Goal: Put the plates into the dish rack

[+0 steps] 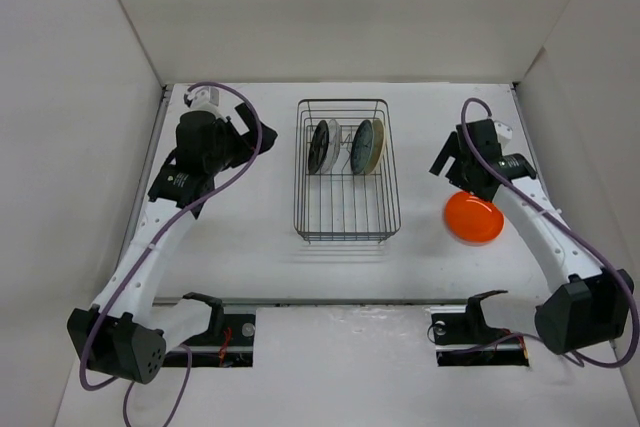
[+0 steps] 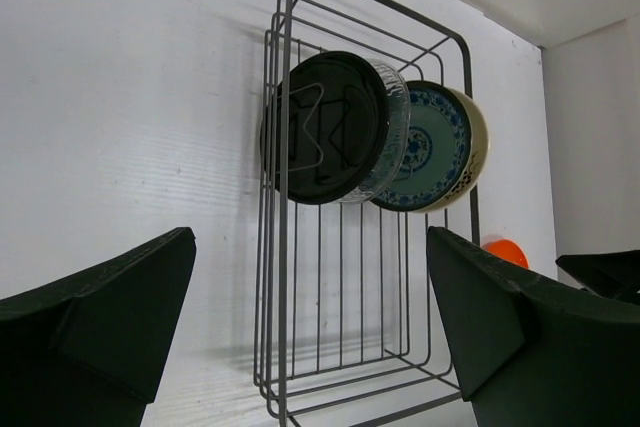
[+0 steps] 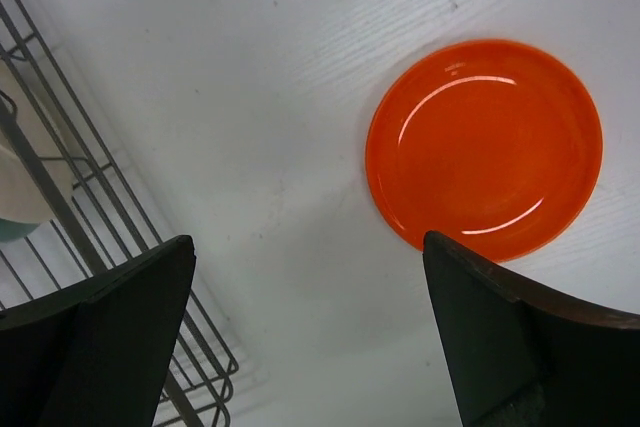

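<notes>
Lying flat on the table [image 1: 250, 247], the orange plate [image 1: 473, 217] is sitting just beside the right gripper [image 1: 455, 175] in the top view. The dish rack [image 1: 347, 169] is standing well off to one side of those jaws, with the other four dishes on edge inside it. The left gripper [image 1: 243, 135] is hanging on the rack's opposite side, holding nothing.

In the left wrist view the left gripper [image 2: 310, 247] is showing its jaws wide apart and empty. Straight ahead of them the dish rack [image 2: 290, 247] is carrying the black plate [image 2: 325, 127], the glass plate [image 2: 397, 137] against it, then the teal plate [image 2: 430, 147] and the cream plate [image 2: 480, 142].

In the right wrist view the right gripper [image 3: 306, 247] is likewise gaping and empty. The orange plate [image 3: 485, 147] is lying ahead of the jaws, off toward one finger rather than between them, and a corner of the dish rack [image 3: 60, 157] is lying ahead of the other finger.

The plate is looking stiff, glossy and probably light, so it is likely to be slippery and to skate across the table if nudged. Lying flat, it is offering only its raised rim. The best hold is probably on the edge nearest the jaws, with one finger over the lip and the other working beneath it.
</notes>
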Controlling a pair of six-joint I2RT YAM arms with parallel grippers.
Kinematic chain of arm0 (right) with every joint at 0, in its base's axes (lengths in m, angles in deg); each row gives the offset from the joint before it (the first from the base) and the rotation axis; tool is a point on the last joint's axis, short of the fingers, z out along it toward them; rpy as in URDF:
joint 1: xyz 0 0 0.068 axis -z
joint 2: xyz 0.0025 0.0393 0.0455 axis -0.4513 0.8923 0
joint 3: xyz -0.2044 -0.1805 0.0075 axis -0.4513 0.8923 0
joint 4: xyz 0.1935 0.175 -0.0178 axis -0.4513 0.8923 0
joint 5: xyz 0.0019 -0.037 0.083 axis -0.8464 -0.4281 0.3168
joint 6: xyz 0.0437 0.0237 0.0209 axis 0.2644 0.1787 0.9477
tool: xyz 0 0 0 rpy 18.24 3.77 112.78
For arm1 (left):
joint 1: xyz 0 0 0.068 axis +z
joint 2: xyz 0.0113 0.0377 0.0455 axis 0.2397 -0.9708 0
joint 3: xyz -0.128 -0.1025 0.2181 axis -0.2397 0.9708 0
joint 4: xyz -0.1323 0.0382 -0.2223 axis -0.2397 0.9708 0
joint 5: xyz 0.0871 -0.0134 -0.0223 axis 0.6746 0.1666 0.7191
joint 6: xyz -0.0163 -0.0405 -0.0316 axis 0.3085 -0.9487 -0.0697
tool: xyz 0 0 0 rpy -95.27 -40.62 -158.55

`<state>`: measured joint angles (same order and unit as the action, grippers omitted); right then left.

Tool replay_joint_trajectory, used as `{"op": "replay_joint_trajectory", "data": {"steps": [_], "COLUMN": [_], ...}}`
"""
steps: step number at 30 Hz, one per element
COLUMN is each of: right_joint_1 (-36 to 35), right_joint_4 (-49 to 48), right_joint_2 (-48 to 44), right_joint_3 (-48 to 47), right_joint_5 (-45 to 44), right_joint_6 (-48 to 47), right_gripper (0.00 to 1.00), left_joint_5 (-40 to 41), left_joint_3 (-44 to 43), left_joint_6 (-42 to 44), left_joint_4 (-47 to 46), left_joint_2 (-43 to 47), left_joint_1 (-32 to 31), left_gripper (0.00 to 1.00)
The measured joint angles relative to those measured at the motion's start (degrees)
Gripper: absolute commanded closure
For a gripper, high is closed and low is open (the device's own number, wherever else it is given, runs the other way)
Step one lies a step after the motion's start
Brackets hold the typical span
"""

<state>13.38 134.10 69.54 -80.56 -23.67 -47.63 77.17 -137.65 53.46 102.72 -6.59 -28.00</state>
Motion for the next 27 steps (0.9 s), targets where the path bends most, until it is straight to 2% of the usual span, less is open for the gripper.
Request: {"op": "replay_joint_trajectory", "data": {"steps": [5, 10, 14, 23, 27], "right_joint_1": [6.62, 13.20, 16.94, 37.05, 42.45], "right_joint_4": [-0.52, -4.50, -7.54, -16.13, -21.59], "right_joint_2": [-4.55, -9.03, -8.33, -7.04, -6.69], "right_joint_3": [5.64, 8.74, 9.11, 17.77, 18.99], "right_joint_5": [5.81, 10.01, 14.12, 30.08, 37.94], "right_joint_6": [-0.66, -6.34, -10.29, -16.57, -20.02], "right_gripper": [0.00, 0.00, 0.00, 0.00, 0.00], "left_joint_5": [-0.02, -0.59, -2.03, -4.31, -5.75], "left_joint_3": [0.00, 0.00, 0.00, 0.00, 0.00], "left_joint_6": [0.22, 0.46, 0.59, 1.03, 1.09], "left_joint_4": [1.14, 1.40, 1.38, 1.33, 1.38], "left_joint_2": [0.00, 0.00, -0.24, -1.44, -2.86], "left_joint_1": [0.00, 0.00, 0.00, 0.00, 0.00], "left_gripper": [0.00, 0.00, 0.00, 0.00, 0.00]}}
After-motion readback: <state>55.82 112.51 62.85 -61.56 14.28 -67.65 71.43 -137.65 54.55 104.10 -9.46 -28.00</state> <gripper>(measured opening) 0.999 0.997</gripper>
